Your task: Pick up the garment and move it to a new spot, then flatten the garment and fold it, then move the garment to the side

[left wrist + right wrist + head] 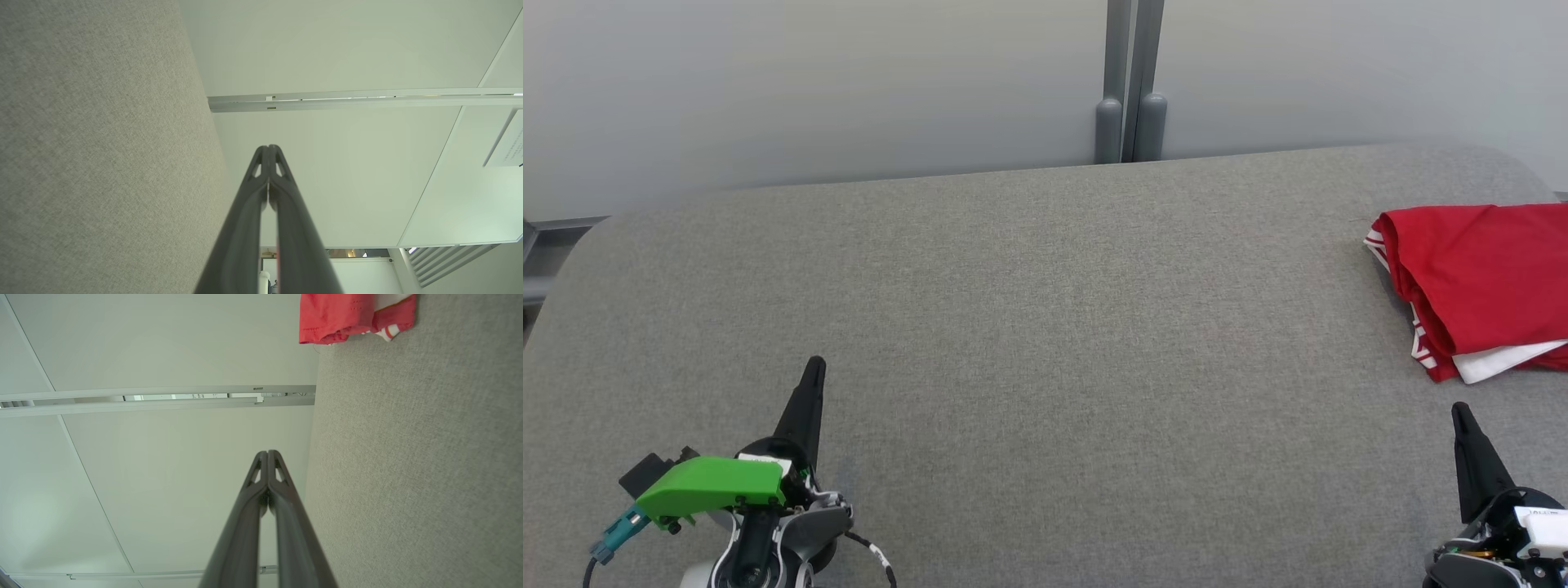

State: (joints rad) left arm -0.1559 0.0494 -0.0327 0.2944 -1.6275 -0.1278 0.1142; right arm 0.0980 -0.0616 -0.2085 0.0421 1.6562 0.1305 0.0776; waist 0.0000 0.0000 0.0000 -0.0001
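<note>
The garment [1478, 282] is red with white trim and lies folded at the right edge of the grey table [1029, 343]; its left end shows at the top of the right wrist view. My left gripper [814, 365] rests at the lower left, shut and holding nothing, far from the cloth. In its own view the left gripper [268, 148] has its tips pressed together. My right gripper [1459, 410] stands at the lower right, a little in front of the garment, shut and empty. The right gripper [267, 452] also shows closed tips.
A pale wall with a grey vertical post [1131, 90] runs behind the table's far edge. The table's rounded left corner [580, 245] drops off beside a grey frame. Wide bare felt lies between the two arms.
</note>
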